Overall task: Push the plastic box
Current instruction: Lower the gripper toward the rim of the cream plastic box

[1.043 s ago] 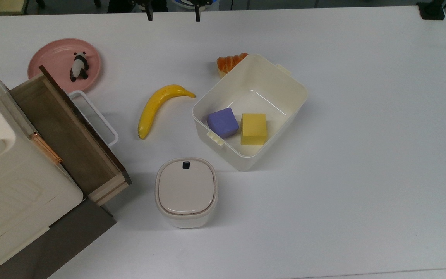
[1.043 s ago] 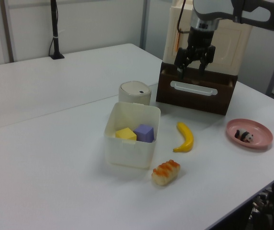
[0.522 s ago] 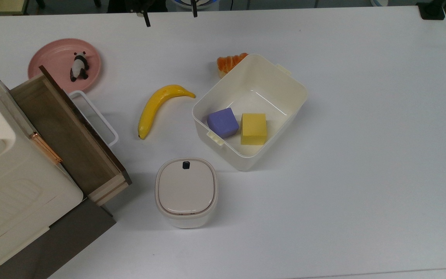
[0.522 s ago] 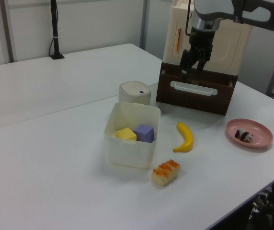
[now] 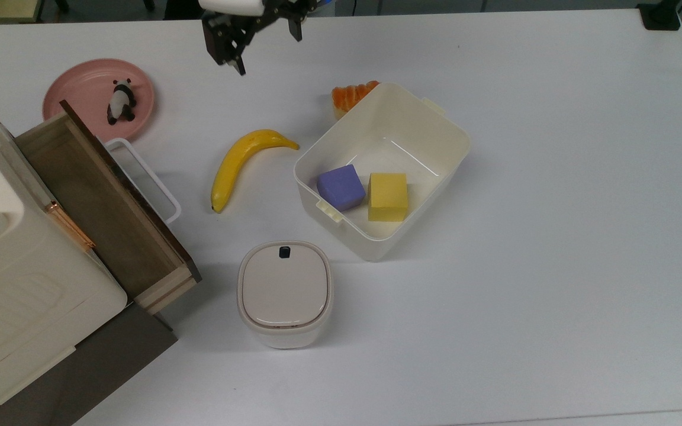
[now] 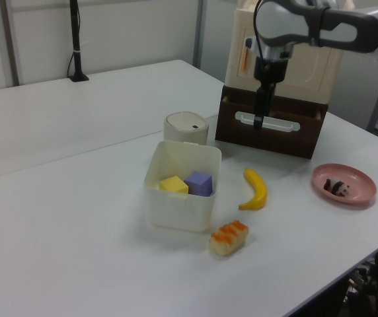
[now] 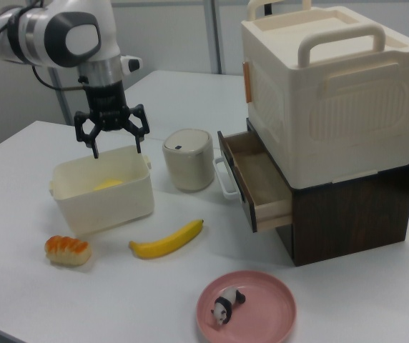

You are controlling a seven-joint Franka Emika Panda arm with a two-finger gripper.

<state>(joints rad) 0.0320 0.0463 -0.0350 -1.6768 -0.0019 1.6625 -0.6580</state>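
The plastic box [image 5: 436,127] is a cream-white lidless tub near the table's middle, also seen in the left view [image 6: 176,211] and the right view [image 7: 104,204]. It holds a purple cube [image 5: 341,186] and a yellow cube [image 5: 387,196]. My gripper [image 5: 269,54] hangs open in the air, touching nothing. In the top view it sits up and to the left of the box. In the right view the gripper [image 7: 116,148] hovers over the box's far rim. In the left view the gripper [image 6: 260,123] is seen edge-on in front of the drawer.
A banana [image 5: 243,163] and a bread roll [image 5: 347,94] lie beside the box. A white bin [image 5: 285,290] with a beige lid stands nearby. A cabinet with an open wooden drawer [image 5: 98,201] occupies the top view's left. A pink plate [image 5: 74,83] carries a panda figure [image 5: 121,102].
The gripper has come down and turned about its wrist, moving further into the top view. The box and the other objects have not moved.
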